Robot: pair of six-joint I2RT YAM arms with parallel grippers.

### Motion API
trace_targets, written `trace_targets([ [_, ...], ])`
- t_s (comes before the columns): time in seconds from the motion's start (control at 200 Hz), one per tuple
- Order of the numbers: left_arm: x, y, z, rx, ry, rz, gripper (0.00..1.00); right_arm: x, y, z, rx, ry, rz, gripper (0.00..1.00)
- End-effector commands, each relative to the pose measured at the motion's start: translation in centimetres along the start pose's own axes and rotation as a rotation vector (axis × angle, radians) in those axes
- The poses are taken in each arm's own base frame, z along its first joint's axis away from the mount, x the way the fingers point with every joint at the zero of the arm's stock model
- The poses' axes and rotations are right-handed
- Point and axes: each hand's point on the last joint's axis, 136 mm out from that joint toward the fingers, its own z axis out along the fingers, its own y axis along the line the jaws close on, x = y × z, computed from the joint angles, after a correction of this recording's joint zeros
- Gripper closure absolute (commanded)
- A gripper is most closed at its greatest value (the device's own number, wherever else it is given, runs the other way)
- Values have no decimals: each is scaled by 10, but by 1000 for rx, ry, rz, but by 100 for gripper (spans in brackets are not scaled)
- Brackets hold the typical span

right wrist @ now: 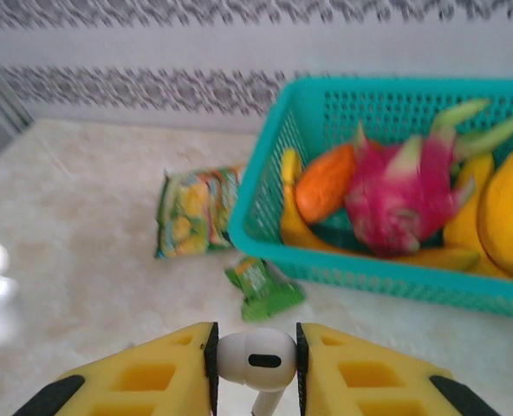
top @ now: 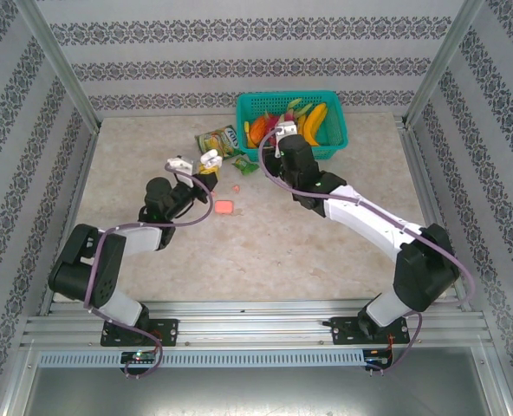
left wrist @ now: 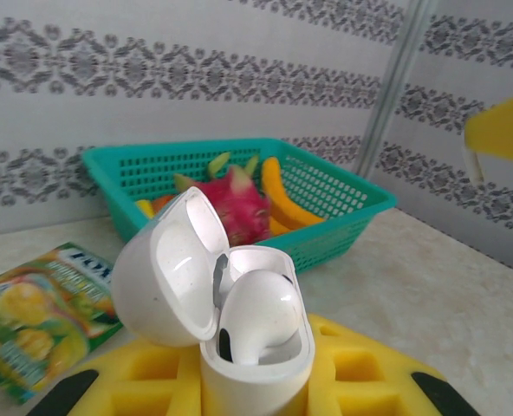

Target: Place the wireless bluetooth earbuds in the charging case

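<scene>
The left claw (left wrist: 256,392) is clenched on the open white case (left wrist: 165,277), whose lid is tipped back, and one white earbud (left wrist: 258,316) already sits inside. The right claw (right wrist: 255,371) grasps the second white earbud (right wrist: 256,347) by its head, stem down, near the basket (right wrist: 386,276) and apart from the case, so it is not yet in. A pink case (top: 224,208) lies on the table between the arms; I judge its pair is left to do.

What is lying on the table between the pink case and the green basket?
In the top view, a tiny pink thing, perhaps an earbud, and a small green packet lie between the pink case and the basket.
</scene>
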Motion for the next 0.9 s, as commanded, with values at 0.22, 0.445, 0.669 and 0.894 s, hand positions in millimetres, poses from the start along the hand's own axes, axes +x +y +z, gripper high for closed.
trace_targets([
  [0.22, -38, -53, 52, 201, -106, 39, 100, -63, 30, -33, -191, -251, -118, 69],
  [0.445, -54, -81, 72, 283, -104, 58, 100, -75, 31, -50, -266, -335, -145, 69],
  [0.669, -63, -100, 80, 336, -88, 69, 100, -86, 29, -64, -311, -377, -110, 69],
  [0.894, -59, -110, 84, 361, -71, 72, 100, -94, 24, -69, -342, -382, -51, 69],
])
